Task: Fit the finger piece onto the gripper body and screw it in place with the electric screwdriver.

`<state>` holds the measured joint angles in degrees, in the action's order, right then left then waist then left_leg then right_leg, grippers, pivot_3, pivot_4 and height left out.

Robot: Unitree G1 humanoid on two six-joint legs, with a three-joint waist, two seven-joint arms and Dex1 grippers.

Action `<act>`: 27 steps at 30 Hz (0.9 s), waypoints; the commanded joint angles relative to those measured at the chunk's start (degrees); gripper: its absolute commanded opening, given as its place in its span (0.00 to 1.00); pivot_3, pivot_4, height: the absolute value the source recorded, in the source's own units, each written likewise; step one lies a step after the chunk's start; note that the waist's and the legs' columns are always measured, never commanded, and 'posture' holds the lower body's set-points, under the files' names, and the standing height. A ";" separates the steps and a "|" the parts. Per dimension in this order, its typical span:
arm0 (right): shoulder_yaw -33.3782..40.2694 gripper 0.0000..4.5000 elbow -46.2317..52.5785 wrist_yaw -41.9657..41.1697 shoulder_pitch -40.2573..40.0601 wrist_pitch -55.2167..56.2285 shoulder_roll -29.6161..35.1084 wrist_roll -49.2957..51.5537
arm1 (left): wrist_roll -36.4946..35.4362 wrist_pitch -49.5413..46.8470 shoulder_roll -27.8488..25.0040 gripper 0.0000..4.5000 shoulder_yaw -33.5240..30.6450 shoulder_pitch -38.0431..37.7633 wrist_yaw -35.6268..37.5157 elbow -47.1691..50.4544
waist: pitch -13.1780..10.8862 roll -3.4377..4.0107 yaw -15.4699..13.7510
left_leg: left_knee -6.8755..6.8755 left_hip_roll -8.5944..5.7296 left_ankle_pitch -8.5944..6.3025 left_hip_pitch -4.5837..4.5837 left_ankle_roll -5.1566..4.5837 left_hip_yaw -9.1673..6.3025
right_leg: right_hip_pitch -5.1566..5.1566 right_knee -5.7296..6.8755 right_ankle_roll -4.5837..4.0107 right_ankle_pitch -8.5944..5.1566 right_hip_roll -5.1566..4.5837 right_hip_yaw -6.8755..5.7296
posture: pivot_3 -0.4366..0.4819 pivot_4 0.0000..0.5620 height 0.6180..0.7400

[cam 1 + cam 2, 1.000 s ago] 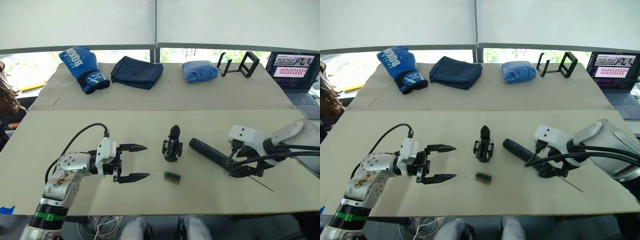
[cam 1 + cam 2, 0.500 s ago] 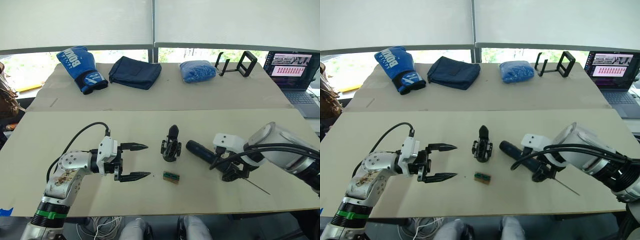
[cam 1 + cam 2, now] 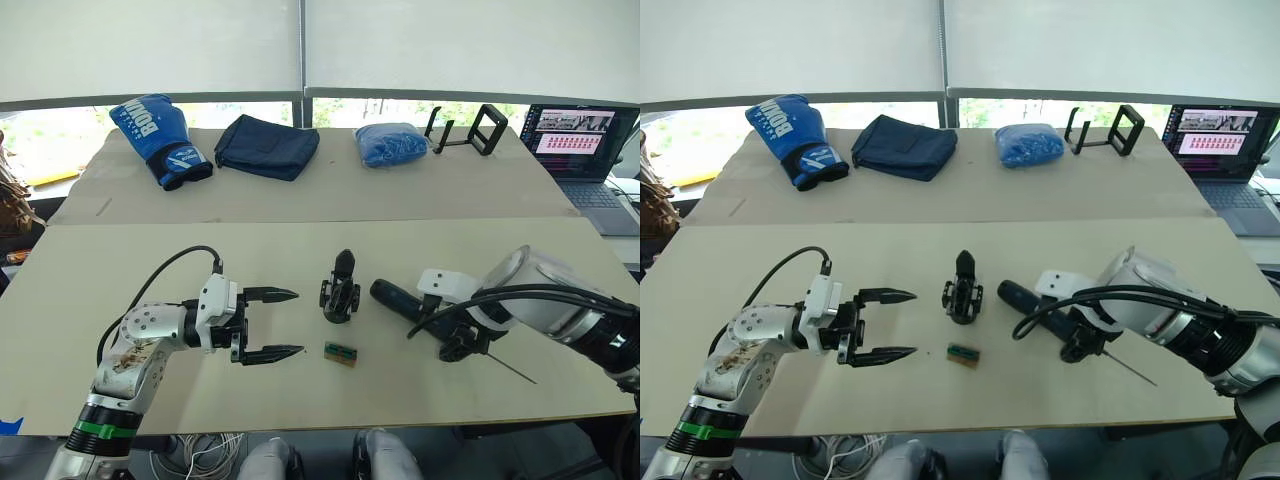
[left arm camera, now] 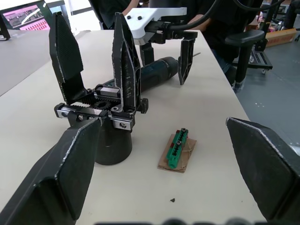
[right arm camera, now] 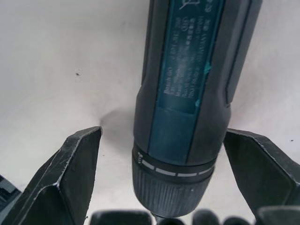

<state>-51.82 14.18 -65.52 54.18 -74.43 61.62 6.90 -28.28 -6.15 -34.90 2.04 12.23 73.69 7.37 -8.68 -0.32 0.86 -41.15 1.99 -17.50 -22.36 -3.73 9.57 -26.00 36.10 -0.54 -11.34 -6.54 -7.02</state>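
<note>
The gripper body (image 3: pixel 341 290) stands upright mid-table on its black round base. In the left wrist view two black pointed pieces (image 4: pixel 124 58) rise from its metal mechanism (image 4: pixel 101 105); I cannot tell which one is the finger piece. The electric screwdriver (image 3: pixel 405 301) lies flat to its right, with its thin bit (image 3: pixel 512 372) pointing toward the front right. My right gripper (image 3: pixel 455 338) is open and straddles the screwdriver (image 5: pixel 183 108) near the bit end, one finger on each side. My left gripper (image 3: pixel 297 322) is open, left of the gripper body and facing it.
A small green block on a cardboard scrap (image 3: pixel 342 353) lies in front of the gripper body. On the far table sit a blue boxing glove (image 3: pixel 157 135), a dark folded cloth (image 3: pixel 267 146), a blue bundle (image 3: pixel 391 144), a black stand (image 3: pixel 478 127) and a laptop (image 3: pixel 585 145).
My right gripper has moved leftward along the screwdriver and settled lower around it, and its arm has swung in. The left gripper and the gripper body have stayed put.
</note>
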 commanded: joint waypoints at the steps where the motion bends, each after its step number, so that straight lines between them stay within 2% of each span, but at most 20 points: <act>1: -3.74 0.99 -1.11 -2.17 2.03 3.06 1.18 -3.99 | 0.02 0.69 0.06 1.00 -0.01 0.25 -0.03 0.74 | 0.00 0.00 -0.01 | 0.00 0.00 0.00 0.00 0.00 -0.01 | 0.00 0.00 0.00 0.00 0.00 -0.01 | 0.48 0.27 1.00; 10: -2.41 0.99 -3.42 -5.30 2.88 -1.33 -2.14 -1.94 | -0.08 0.31 0.14 1.00 0.16 0.25 -0.43 1.08 | 0.00 0.00 -0.03 | -0.07 0.02 0.00 -0.02 0.00 -0.01 | 0.00 0.02 -0.05 0.03 0.00 -0.02 | 0.48 0.27 1.00; 18: -2.26 0.99 -4.42 -4.36 2.03 -0.79 -2.49 -3.10 | -0.05 0.33 -0.02 1.00 0.12 0.44 -0.41 0.87 | 0.00 0.00 -0.03 | -0.07 0.03 0.00 -0.02 0.00 -0.03 | 0.00 0.01 -0.05 0.04 -0.01 -0.03 | 0.48 0.27 1.00; 19: -2.06 0.88 -4.36 -4.23 1.90 -0.85 -2.49 -3.07 | -0.01 0.37 -0.05 1.00 0.11 0.47 -0.37 0.84 | 0.00 0.00 -0.03 | -0.07 0.03 0.00 -0.02 0.00 -0.03 | 0.00 0.01 -0.05 0.04 -0.01 -0.03 | 0.48 0.27 1.00; 21: -1.71 0.76 -4.43 -4.07 1.78 -0.65 -2.51 -3.09 | 0.05 0.40 -0.08 1.00 0.08 0.70 -0.34 0.57 | 0.00 0.00 -0.05 | -0.07 0.03 0.00 -0.03 0.00 -0.02 | 0.00 0.02 -0.06 0.04 -0.01 -0.03 | 0.48 0.27 1.00; 25: 0.50 0.44 -4.12 -4.23 1.74 -0.34 -1.91 -2.52 | 0.04 0.30 -0.27 1.00 0.12 0.73 -0.13 0.66 | 0.00 0.00 -0.06 | -0.05 0.03 0.00 -0.04 0.00 -0.02 | -0.02 0.02 -0.06 0.04 0.00 -0.04 | 0.48 0.27 1.00; 27: 1.91 0.42 -3.37 -4.69 1.19 -0.02 -0.28 -2.24 | -0.04 0.24 -0.44 1.00 -0.01 0.72 -0.01 0.70 | 0.00 0.00 -0.06 | -0.05 0.03 0.00 -0.04 0.00 -0.02 | -0.02 0.02 -0.06 0.04 0.00 -0.04 | 0.48 0.27 1.00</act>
<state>-52.01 9.67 -69.68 55.67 -75.11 59.72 3.62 -28.20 -6.24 -34.78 2.39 12.50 73.34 7.35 -8.68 -0.32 0.80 -41.20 2.02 -17.51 -22.41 -3.73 9.55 -26.03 36.12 -0.60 -11.31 -6.54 -7.06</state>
